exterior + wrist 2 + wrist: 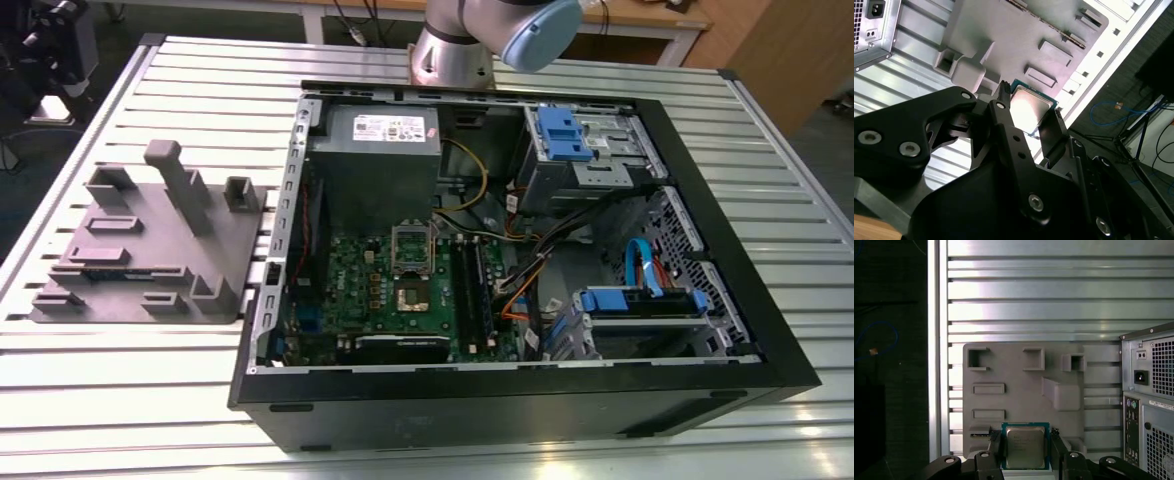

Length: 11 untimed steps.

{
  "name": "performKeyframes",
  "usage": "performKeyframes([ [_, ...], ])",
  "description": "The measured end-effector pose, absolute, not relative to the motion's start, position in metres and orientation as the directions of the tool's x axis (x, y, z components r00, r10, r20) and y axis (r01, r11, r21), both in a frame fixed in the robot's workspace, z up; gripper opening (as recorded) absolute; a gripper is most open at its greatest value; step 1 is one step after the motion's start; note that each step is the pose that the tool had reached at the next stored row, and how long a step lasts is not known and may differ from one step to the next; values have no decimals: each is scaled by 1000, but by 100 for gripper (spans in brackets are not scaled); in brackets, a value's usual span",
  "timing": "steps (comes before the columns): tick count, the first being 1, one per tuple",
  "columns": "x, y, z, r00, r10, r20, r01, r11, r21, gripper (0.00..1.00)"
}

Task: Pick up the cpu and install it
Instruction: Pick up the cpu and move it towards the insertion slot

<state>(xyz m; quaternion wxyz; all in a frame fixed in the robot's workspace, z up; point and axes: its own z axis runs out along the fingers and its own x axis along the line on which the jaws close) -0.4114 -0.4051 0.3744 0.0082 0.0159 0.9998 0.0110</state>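
The cpu [1025, 447] [1031, 110], a silver-topped square chip with a green edge, sits between my gripper's black fingers in both wrist views. My gripper [1025, 452] [1029, 119] is shut on it by two opposite sides, high above the grey plastic fixture block [1024, 385] [1024, 35] [147, 250]. In the exterior view the green motherboard [400, 300] lies inside the open computer case [747, 330], and its dark square socket [411, 295] has its frame flipped up beside it.
The case stands on a slatted metal table [200, 90], with the fixture block on the exterior view's left of it. The arm's base [454, 50] rises behind the case. Cables, blue drive brackets and a power supply [380, 130] crowd the case's inside.
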Motion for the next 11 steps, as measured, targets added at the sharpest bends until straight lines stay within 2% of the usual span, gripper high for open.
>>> performKeyframes([
  [11, -408, -405, 374, -999, 32, -16, 32, 999, 22, 47],
])
